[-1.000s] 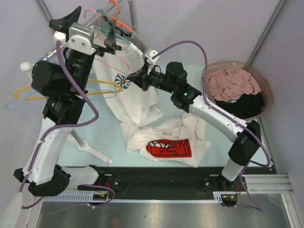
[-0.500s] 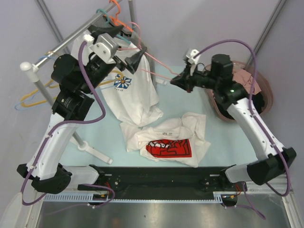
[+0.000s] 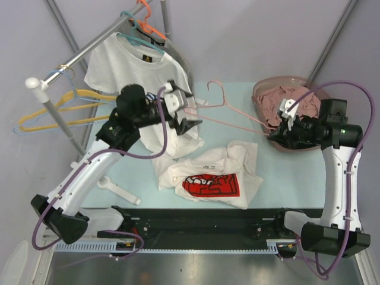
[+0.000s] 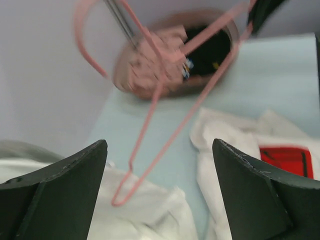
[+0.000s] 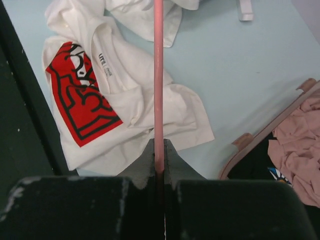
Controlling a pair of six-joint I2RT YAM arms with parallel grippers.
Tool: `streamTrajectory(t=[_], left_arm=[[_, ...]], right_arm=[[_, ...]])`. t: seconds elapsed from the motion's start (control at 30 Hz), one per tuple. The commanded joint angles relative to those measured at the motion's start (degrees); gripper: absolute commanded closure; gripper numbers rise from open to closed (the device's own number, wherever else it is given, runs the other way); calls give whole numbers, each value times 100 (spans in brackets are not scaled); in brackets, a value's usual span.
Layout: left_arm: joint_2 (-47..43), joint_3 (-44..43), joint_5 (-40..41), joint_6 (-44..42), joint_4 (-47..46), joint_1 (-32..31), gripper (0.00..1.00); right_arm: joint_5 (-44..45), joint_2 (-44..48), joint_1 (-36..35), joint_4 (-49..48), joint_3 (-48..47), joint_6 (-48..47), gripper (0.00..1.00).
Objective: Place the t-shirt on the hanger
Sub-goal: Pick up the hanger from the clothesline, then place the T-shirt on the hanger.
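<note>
The t-shirt (image 3: pixel 211 178) lies crumpled on the light-blue table, red print up; it also shows in the right wrist view (image 5: pixel 85 100) and the left wrist view (image 4: pixel 287 160). My right gripper (image 3: pixel 274 134) is shut on one end of the pale-pink hanger (image 3: pixel 224 98) and holds it in the air above the table, hook toward the back. In the right wrist view the hanger's rod (image 5: pixel 158 75) is pinched between the jaws of the gripper (image 5: pixel 159 150). My left gripper (image 3: pixel 189 113) is open at the hanger's other end; that end is between the open fingers (image 4: pixel 159 145), not touched.
A second white t-shirt (image 3: pixel 136 65) hangs on a teal hanger from the clothes rack (image 3: pixel 65 59) at the back left. Yellow and blue hangers (image 3: pixel 59 113) and an orange one (image 3: pixel 145 15) hang there too. A round basin (image 3: pixel 297 104) of pink and black clothes sits back right. The rack's foot (image 3: pixel 116 189) lies front left.
My right gripper has carried the pink hanger away from the rack, rightward and down toward the basin. My left gripper has come down from the rack to the hanger's left end.
</note>
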State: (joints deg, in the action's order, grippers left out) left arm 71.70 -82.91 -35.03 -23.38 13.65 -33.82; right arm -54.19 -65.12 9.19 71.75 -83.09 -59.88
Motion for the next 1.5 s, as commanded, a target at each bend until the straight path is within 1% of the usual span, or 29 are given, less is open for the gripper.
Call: streamTrajectory(t=[0.0,0.07,0.13,0.23,0.33,0.4,0.43,0.47,0.5,0.53,0.57,0.6,0.63,0.67,0.7,0.73,0.8,0.87,0.93,1.03,1.07,1.13,1.17,1.3,1.4,1.47], left_arm=[[-569,1127,-707,-1394,393,34,10],[-596,1434,-576,-1450,323,16,10],[-561,1532,-384,-1547,323,-1,10],[-596,1857,-146,-1538,-2,-1,10],[-605,2112,-127,-1714,59,-10,12],[-631,2341,-127,-1784,102,-19,23],[-675,2385,-180,-1793,251,-19,31],[-684,2394,-337,-1811,426,-36,50],[-675,2385,-399,-1837,576,-45,61],[-684,2368,-426,-1785,804,-80,72],[-675,2359,-391,-1550,841,-107,88],[-658,2368,-200,-1434,858,-133,96],[-623,2350,-119,-1355,954,-203,100],[-553,2307,-40,-1232,1008,-238,100],[-517,2289,161,-1152,1052,-291,100],[-473,2271,293,-1082,1069,-387,100],[-324,2227,531,-845,1095,-484,99],[-149,2183,672,-783,1166,-686,100],[-34,2183,927,-826,1192,-906,100],[177,2130,867,-774,1263,-968,100],[221,2095,840,-748,1263,-968,100],[291,2078,831,-756,1219,-1012,100],[309,2060,839,-756,1193,-1021,100],[441,2016,857,-721,1035,-1091,100],[608,1981,962,-677,947,-1222,100],[643,1998,997,-546,868,-1267,100]], right_arm=[[-504,491,57,1500,231,-1148,100],[-557,676,-57,1500,407,-1219,100],[-478,738,-338,1509,539,-1202,100],[-452,799,-637,1500,645,-1245,100],[-443,782,-901,1509,680,-1325,100],[-408,686,-1121,1509,680,-1351,100],[-390,650,-1182,1509,680,-1360,100],[-399,598,-1174,1466,680,-1325,100],[-416,528,-1183,1256,680,-1212,100],[-417,475,-1183,1132,680,-923,91],[-417,431,-1235,992,680,-764,59],[-338,352,-1296,625,680,-527,45],[-224,334,-1393,352,680,23,31],[-58,316,-1724,70,680,385,1],[327,333,-1910,-463,680,667,0],[487,360,-2130,-703,671,1062,0],[672,404,-2622,-1247,671,1293,1],[735,351,-3008,-1618,671,1871,0],[674,194,-3133,-2102,671,2189,1],[638,-52,-3388,-2752,671,2647,8],[586,-114,-3424,-3067,671,2865,17],[542,-237,-3512,-3332,671,3069,28],[533,-377,-3547,-3473,671,3139,36],[331,-668,-3617,-3457,671,3132,47],[234,-852,-3626,-3360,671,3018,62],[234,-932,-3609,-3229,671,2895,87]])
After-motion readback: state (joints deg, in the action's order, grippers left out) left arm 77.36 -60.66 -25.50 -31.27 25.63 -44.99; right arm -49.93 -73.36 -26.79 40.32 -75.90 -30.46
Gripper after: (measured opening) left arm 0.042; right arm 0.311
